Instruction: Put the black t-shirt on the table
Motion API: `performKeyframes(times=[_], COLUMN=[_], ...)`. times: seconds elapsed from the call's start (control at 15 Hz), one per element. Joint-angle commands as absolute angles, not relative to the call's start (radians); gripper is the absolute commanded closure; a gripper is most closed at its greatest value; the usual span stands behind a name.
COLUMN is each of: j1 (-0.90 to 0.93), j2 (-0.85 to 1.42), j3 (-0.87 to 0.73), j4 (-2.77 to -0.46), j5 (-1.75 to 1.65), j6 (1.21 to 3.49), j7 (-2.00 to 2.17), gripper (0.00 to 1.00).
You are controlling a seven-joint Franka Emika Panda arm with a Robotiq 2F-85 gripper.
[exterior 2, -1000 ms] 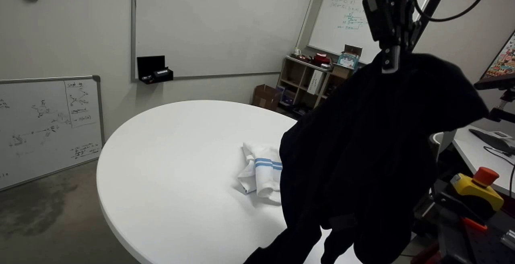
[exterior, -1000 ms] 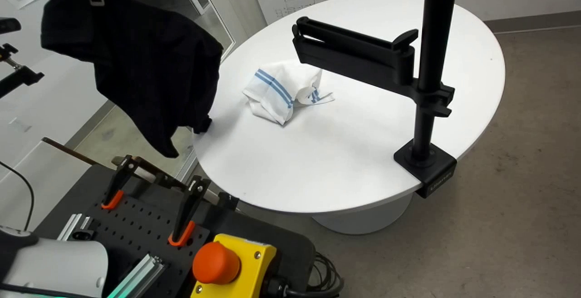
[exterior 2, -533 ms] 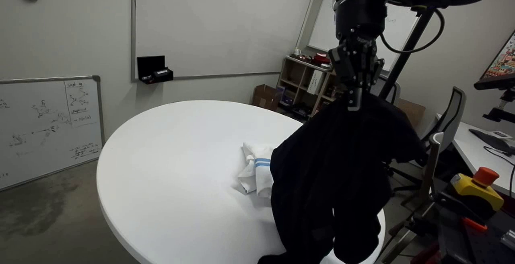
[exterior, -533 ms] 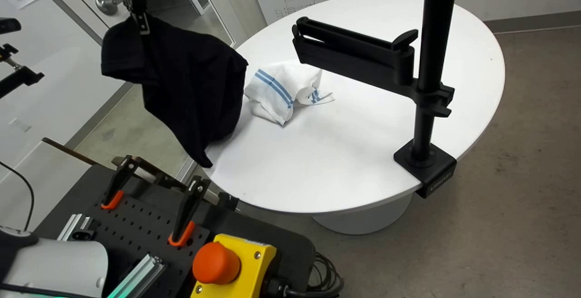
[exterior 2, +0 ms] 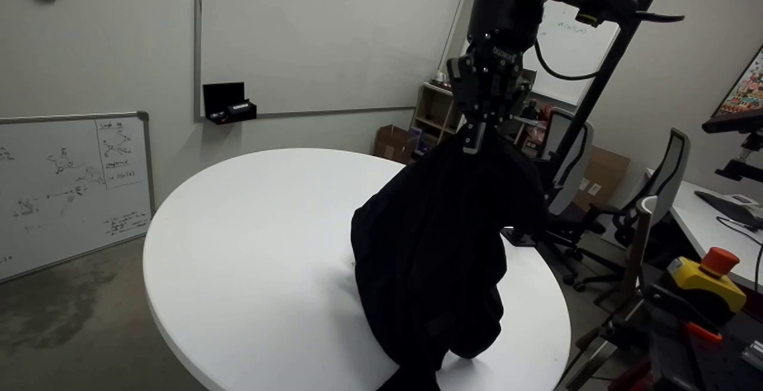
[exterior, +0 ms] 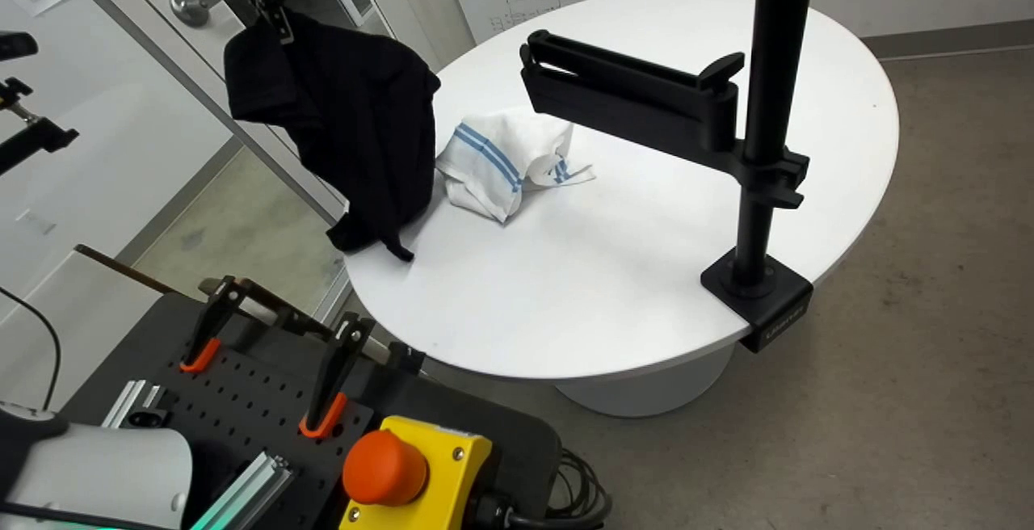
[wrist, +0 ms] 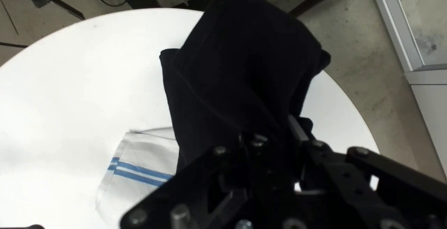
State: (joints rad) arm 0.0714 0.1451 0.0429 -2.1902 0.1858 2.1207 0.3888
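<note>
Above the tabletop, we find the black t-shirt hanging further inboard than a second ago, still caught in the opening tool; contact below is unclear. We judge lowering and release outstanding.

Black t-shirt, hanging, over white table

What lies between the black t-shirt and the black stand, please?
In an exterior view, a crumpled white cloth with blue stripes lies between the black t-shirt and the stand.
</note>
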Motion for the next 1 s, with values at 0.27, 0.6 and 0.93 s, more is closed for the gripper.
performKeyframes(times=[0.27, 0.6, 0.93], j1=[0.069, 0.035, 0.003], j2=[0.151, 0.112, 0.059], j3=[0.023, 0.007, -0.004], j4=[-2.192, -2.181, -2.169], j5=[0.139, 0.199, 0.258], j6=[2.161, 2.084, 1.993], j7=[0.449, 0.405, 0.367], gripper=[0.2, 0.0, 0.0])
